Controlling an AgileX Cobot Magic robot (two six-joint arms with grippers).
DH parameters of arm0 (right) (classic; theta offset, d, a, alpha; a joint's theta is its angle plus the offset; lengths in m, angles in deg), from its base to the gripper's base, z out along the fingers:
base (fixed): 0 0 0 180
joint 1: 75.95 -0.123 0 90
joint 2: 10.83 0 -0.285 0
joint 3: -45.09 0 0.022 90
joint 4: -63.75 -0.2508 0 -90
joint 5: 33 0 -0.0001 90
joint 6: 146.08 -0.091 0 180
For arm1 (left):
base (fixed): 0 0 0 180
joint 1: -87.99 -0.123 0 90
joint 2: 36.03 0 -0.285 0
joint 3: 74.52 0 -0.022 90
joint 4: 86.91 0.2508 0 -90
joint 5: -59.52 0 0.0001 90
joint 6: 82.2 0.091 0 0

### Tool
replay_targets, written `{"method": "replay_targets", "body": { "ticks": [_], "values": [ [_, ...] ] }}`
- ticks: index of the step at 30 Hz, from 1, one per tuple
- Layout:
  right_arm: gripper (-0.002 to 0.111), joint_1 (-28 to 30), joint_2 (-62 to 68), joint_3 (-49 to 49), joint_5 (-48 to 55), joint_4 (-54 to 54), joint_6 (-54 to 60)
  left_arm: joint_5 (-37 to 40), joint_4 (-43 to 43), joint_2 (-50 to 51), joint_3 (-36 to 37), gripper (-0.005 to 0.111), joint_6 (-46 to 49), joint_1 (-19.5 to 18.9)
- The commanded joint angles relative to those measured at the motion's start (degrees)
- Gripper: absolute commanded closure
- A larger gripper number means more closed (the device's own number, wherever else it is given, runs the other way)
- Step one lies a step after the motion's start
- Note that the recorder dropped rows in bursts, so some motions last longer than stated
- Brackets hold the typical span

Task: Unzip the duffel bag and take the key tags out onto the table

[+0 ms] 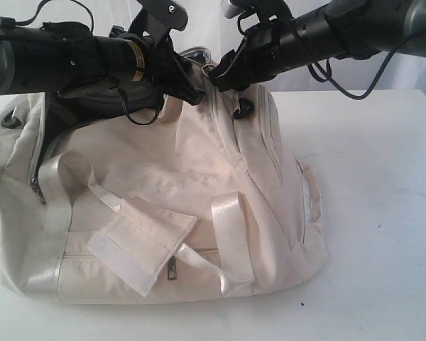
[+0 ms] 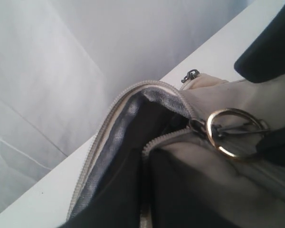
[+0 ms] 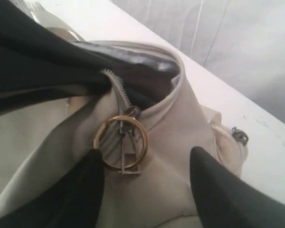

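The cream duffel bag (image 1: pixel 177 206) lies on the white table (image 1: pixel 383 213). Its top zipper stands partly open at the far end, showing dark grey lining (image 3: pixel 133 66). My left gripper (image 1: pixel 192 89) is shut on the bag's fabric beside the zipper, and its dark jaws (image 2: pixel 145 190) pinch the edge. My right gripper (image 1: pixel 224 74) hovers open at the zipper's end, fingertips (image 3: pixel 147 154) apart over the cloth. The gold ring of the zipper pull (image 3: pixel 121 142) hangs loose beside one finger (image 3: pixel 92 166). The same ring (image 2: pixel 232 133) shows in the left wrist view. The key tags are hidden.
A webbing handle with a hook-and-loop wrap (image 1: pixel 138 249) lies across the bag's front. A side pocket's small zipper pull (image 3: pixel 240 136) hangs at the bag's end. Cables (image 1: pixel 341 78) droop from the right arm. A pale curtain (image 2: pixel 109 42) closes off the back.
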Motion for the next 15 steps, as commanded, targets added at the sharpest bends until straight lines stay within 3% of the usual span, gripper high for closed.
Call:
{"method": "replay_targets", "body": {
  "ticks": [1, 15],
  "values": [
    [0.056, 0.2, 0.0, -0.2, 0.1, -2.8, 3.2, 2.3, 0.3, -1.0, -0.4, 0.107, -0.5, -0.8],
    [0.056, 0.1, 0.6, -0.2, -3.7, -5.4, 8.9, 2.1, 0.3, -1.0, -0.4, 0.107, -0.5, -0.8]
  ]
}}
